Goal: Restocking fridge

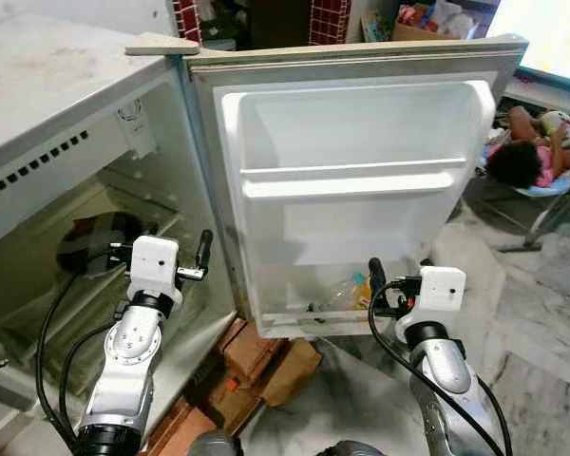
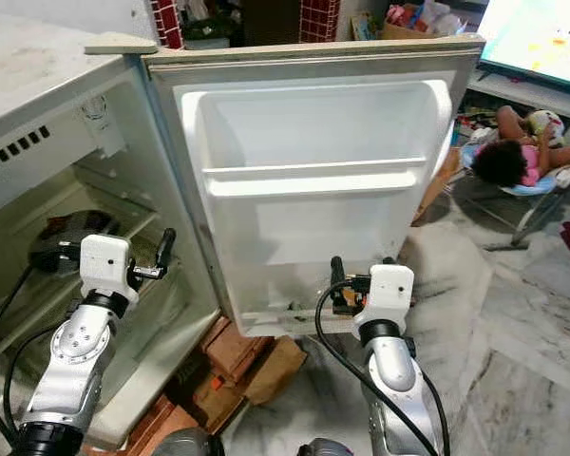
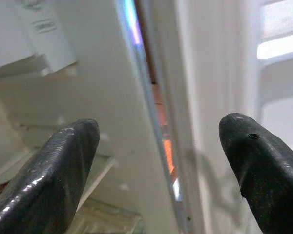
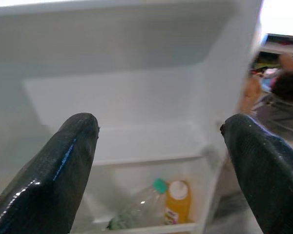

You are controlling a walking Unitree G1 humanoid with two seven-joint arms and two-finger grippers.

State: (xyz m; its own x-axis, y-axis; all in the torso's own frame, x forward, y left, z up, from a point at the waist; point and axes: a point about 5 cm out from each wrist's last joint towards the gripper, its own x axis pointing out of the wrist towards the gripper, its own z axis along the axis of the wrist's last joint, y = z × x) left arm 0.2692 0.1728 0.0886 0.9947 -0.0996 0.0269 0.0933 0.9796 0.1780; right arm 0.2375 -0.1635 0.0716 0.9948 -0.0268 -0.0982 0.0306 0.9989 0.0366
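Both silver arms are raised toward the open white fridge (image 1: 95, 142). The left hand (image 3: 158, 161) has its fingers spread apart at the hinge edge. The right hand (image 4: 161, 161), fingers also apart, faces the door's bottom shelf (image 1: 294, 318), where a clear green-capped bottle (image 4: 136, 207) and an orange juice bottle (image 4: 177, 202) stand.

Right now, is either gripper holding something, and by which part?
Nothing is held. The left gripper and the right gripper both have their fingers spread apart with only the open fridge door beyond them.
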